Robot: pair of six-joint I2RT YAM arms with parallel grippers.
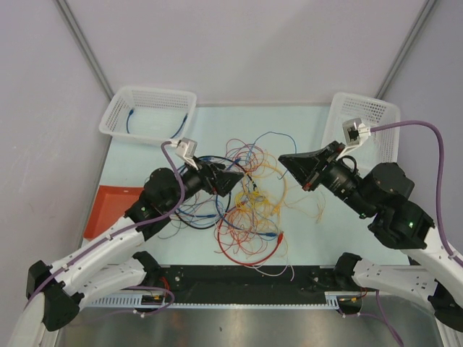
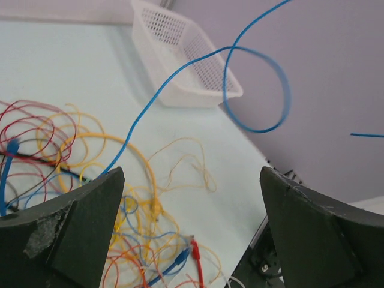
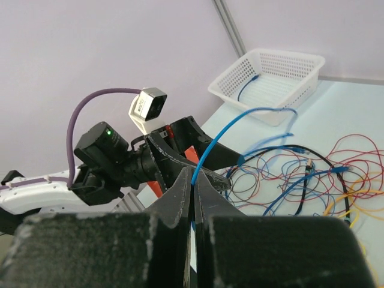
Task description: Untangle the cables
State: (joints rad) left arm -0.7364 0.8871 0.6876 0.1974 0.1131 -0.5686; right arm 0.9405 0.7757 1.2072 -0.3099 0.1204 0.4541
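Scene: a pale table (image 1: 311, 238) is viewed from above, with two robot arms reaching in from the bottom edge toward the middle.
Cables: a loose tangle of red, yellow, orange, blue and black cables (image 1: 249, 213) is spread at the centre of the overhead view, between the two arms.
Right gripper: the right gripper (image 3: 193, 180) is closed tight on one blue cable (image 3: 210, 144), pinched at the fingertips in the lower middle of the right wrist view.
Blue cable: it is drawn up from the pinch and arcs back down into the heap. It is judged to be held high so that it can be pulled clear of the others.
Left gripper: the left gripper (image 2: 191, 179) is spread wide with nothing between its fingers. It is poised over the left part of the tangle, judged ready to take or restrain a neighbouring wire.
Loop: a blue curl, probably the same cable, hangs in the air at the upper right of the left wrist view.
Left basket: a white basket (image 1: 155, 92) at the upper left holds a blue strand (image 1: 129, 121), so it is judged to be where freed cables are put.
Right basket: a second basket (image 1: 383, 105) stands at the upper right, behind the right arm.
Progress: judged early, as most wires are interlaced.
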